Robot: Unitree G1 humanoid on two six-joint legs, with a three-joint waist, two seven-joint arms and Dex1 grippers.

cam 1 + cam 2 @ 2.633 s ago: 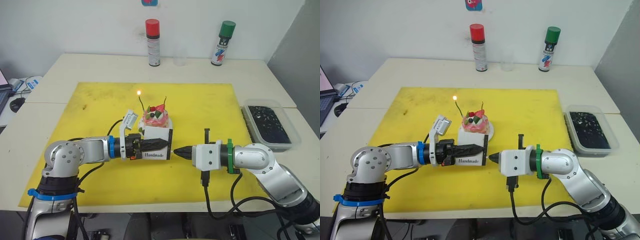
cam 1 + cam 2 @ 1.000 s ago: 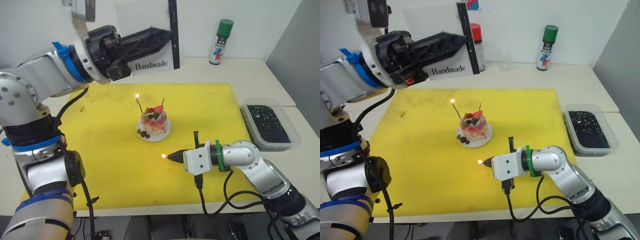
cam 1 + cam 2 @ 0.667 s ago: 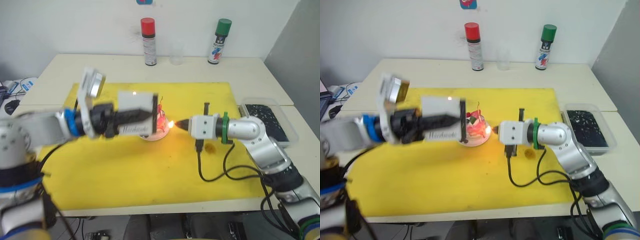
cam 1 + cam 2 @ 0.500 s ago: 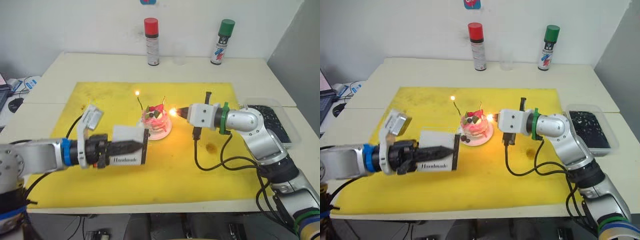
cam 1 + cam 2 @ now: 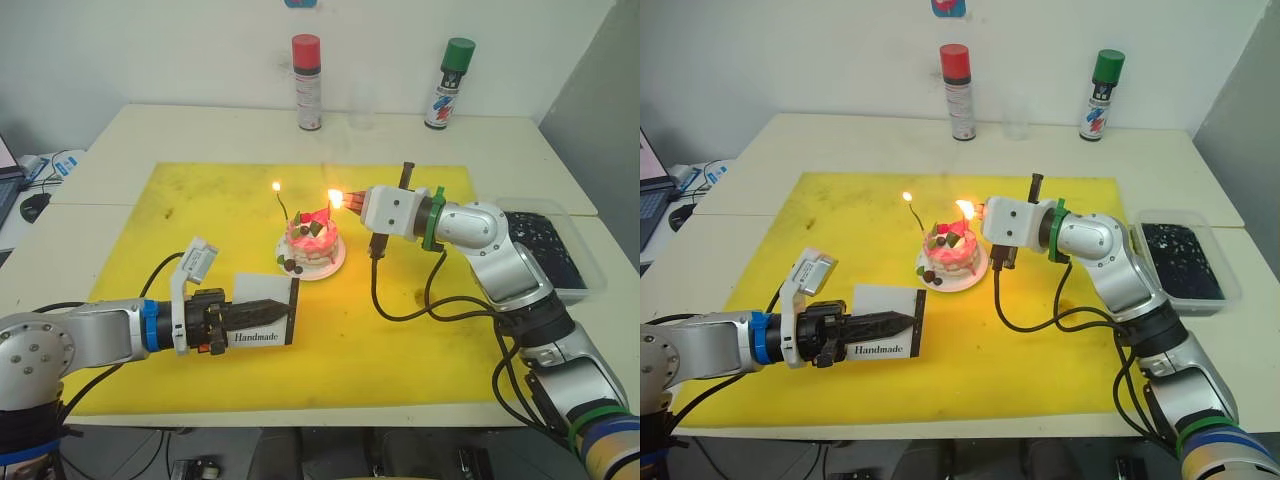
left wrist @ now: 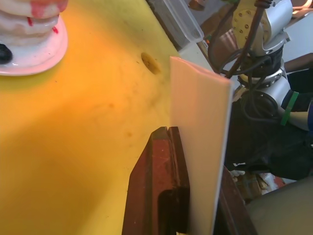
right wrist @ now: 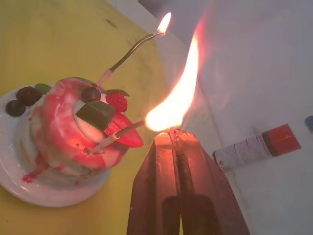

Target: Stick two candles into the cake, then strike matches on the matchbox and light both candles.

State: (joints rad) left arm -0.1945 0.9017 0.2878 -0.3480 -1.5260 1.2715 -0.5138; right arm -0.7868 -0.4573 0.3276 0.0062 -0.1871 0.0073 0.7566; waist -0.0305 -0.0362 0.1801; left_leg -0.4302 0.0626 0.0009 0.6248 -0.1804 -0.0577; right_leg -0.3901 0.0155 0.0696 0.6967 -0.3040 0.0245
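The cake [image 5: 311, 248] sits on its small plate [image 5: 335, 266] in the middle of the yellow mat [image 5: 200, 220] on the table [image 5: 200, 130]. Two candles stand in it. The far candle [image 5: 283, 208] burns with a small flame.

Your right gripper [image 5: 352, 203] is pinched tight on a burning match [image 7: 172, 131]. The big flame is right at the tip of the near candle [image 7: 117, 135], which leans out of the cake top.

Your left gripper [image 5: 262, 315] is closed on the matchbox [image 5: 272, 325], held on edge above the mat, near the cake but not touching it.

The candles are very thin and bendy, so I think a small bump would tip or snap them. Touch only the tip with the flame, not with the gripper. The match is short and light and burns down fast, and it is held close to its flame. The cake looks soft, so don't push on it. The matchbox is light card; hold it gently by its flat sides.
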